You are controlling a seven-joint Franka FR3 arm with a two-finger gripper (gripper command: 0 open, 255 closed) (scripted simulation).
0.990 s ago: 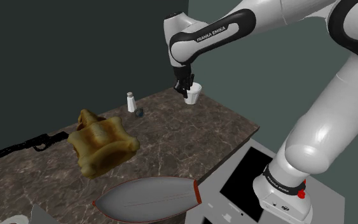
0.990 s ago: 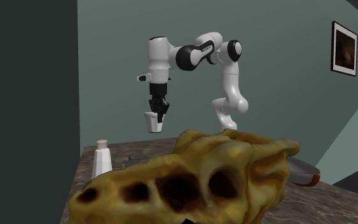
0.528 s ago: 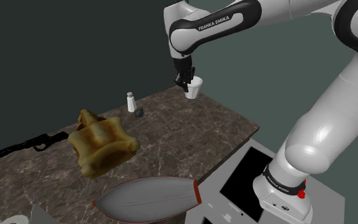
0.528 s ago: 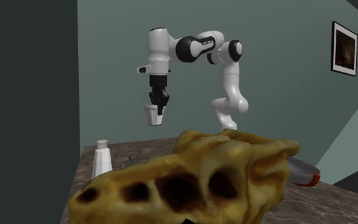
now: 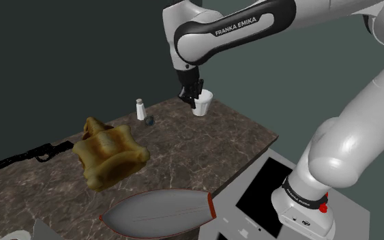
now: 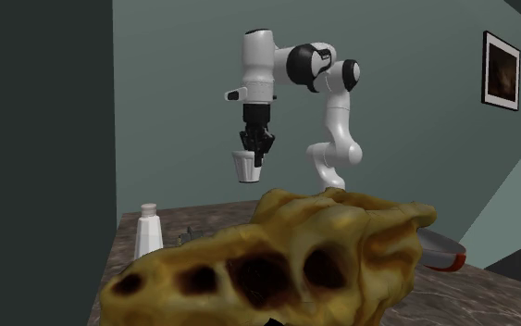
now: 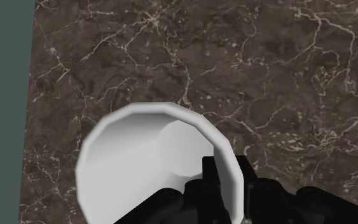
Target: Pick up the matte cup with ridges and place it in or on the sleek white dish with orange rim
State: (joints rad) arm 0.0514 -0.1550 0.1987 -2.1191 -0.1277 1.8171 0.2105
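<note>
Dish (image 5: 157, 213) cut by shoulder view's bottom edge; dark lump (image 5: 150, 121) unidentifiable.

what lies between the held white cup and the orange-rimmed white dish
Shoulder view: only bare dark marble countertop between white cup and orange-rimmed white dish.

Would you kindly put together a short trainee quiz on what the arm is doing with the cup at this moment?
1. True or false: the white cup stands on the dark marble counter.
2. The fingers of the gripper clasp: A the cup's wall at its rim; B the cup's base; C nothing.
3. Is the cup upright or tipped over?
Key: 1 false, it hangs in the air above the counter; 2 A; 3 upright.
</note>
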